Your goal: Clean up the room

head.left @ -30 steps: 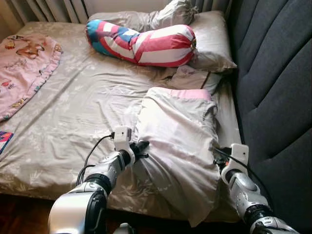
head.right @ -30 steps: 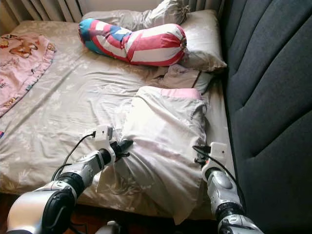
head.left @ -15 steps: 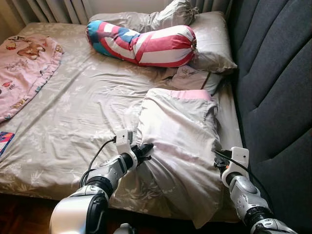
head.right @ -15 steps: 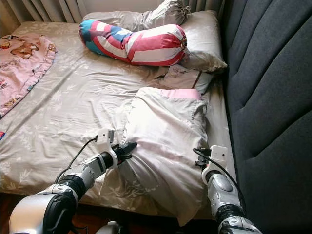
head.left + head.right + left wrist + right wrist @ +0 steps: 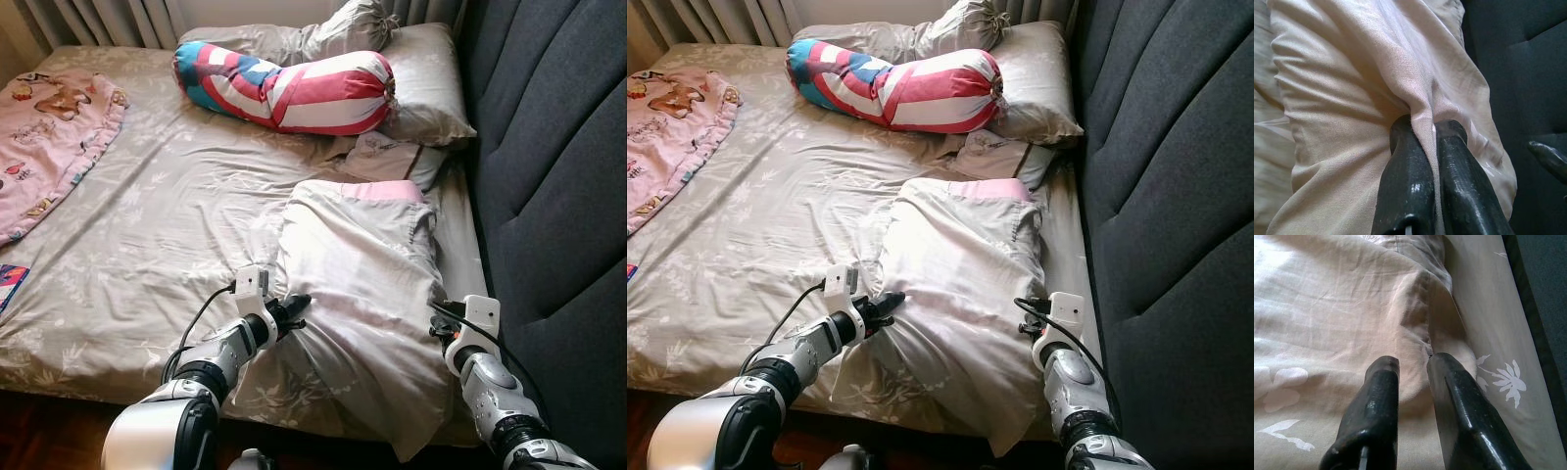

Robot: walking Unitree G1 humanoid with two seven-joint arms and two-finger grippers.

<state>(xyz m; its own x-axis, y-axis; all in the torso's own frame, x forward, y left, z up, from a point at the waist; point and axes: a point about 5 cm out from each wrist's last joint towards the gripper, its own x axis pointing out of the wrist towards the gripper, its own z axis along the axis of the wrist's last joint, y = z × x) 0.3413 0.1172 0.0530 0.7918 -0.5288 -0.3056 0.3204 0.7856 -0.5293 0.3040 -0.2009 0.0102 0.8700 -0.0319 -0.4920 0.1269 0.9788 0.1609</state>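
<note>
So the pillow (image 5: pixel 358 284) sits on the bed (image 5: pixel 147 215) right beside the dark headboard (image 5: pixel 549 176). Left gripper (image 5: pixel 1422 129) fingers are pinching a fold of its case, right gripper (image 5: pixel 1413 364) fingers parted at its headboard-side edge.

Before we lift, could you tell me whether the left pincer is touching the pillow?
Touching: the left wrist view shows the left pincer pinching a fold of the pillow.
</note>
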